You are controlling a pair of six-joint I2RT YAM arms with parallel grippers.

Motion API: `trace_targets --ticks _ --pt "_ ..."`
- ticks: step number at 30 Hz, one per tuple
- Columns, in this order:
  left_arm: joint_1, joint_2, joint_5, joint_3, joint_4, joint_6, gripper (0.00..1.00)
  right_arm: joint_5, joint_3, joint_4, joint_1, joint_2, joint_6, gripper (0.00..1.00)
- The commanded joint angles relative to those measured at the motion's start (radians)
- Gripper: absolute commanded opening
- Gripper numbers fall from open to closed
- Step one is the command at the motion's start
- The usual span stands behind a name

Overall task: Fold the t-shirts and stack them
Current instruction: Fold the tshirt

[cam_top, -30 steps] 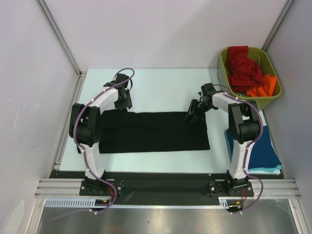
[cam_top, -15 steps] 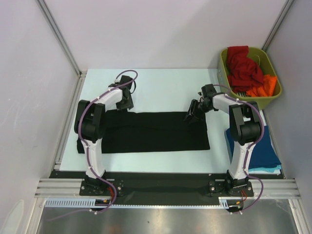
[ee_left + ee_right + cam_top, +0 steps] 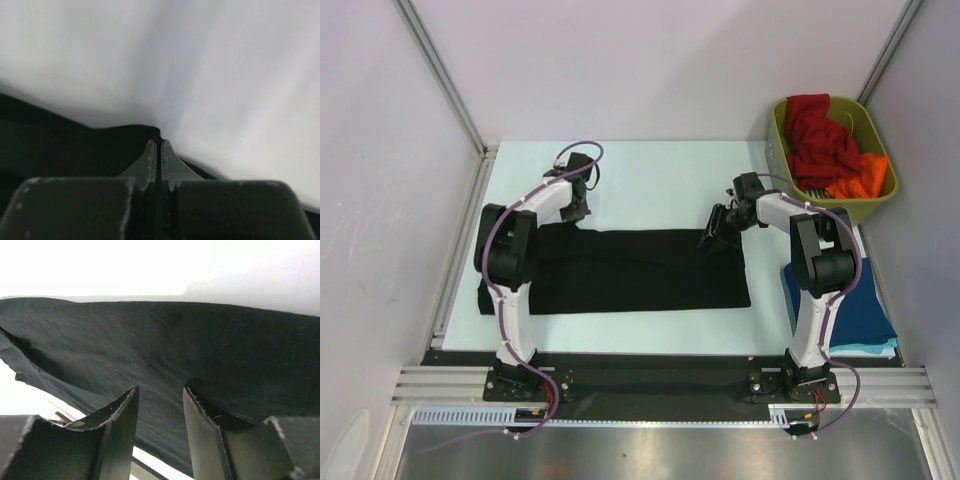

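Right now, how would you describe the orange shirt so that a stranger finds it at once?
Look by the far right corner of the table, where a green bin stands. The orange shirt lies crumpled at the bin's near end, beside a bigger red shirt. It is the only orange cloth in the scene.

Bright even light, blurry left-wrist view

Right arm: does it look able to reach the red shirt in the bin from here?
Probably yes. The bin is open-topped, just beyond the right gripper, the red shirt heaped on top, nothing between. Its jaws stand open over the black shirt.
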Motion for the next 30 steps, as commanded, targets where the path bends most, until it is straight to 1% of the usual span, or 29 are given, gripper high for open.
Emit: trace_targets --ticks 1,7,14,16,20,26,30 --pt "-0.01 -0.157 -0.062 -0.039 -0.005 -0.025 0.01 0.033 -0.026 -0.019 0.019 0.034 -0.031 0.47" --pt "-0.03 -0.284 -0.1 -0.159 -0.055 -0.076 0.01 0.022 -0.019 -0.026 0.019 0.048 -0.036 0.47" --pt "-0.05 -0.431 -0.082 -0.332 -0.136 -0.209 0.02 0.031 0.011 -0.057 0.019 0.068 -0.06 0.47" --pt "-0.07 -0.499 -0.074 -0.398 -0.144 -0.231 0.02 0.033 0.015 -0.068 0.018 0.073 -0.064 0.47" --pt "-0.097 -0.594 -0.056 -0.475 -0.197 -0.32 0.04 0.041 0.006 -0.068 0.018 0.082 -0.065 0.47" --pt "-0.13 -0.735 -0.005 -0.591 -0.263 -0.493 0.06 0.047 0.023 -0.082 0.016 0.109 -0.068 0.47" --pt "-0.185 -0.786 0.006 -0.654 -0.315 -0.565 0.06 0.056 0.035 -0.095 0.01 0.122 -0.071 0.47"
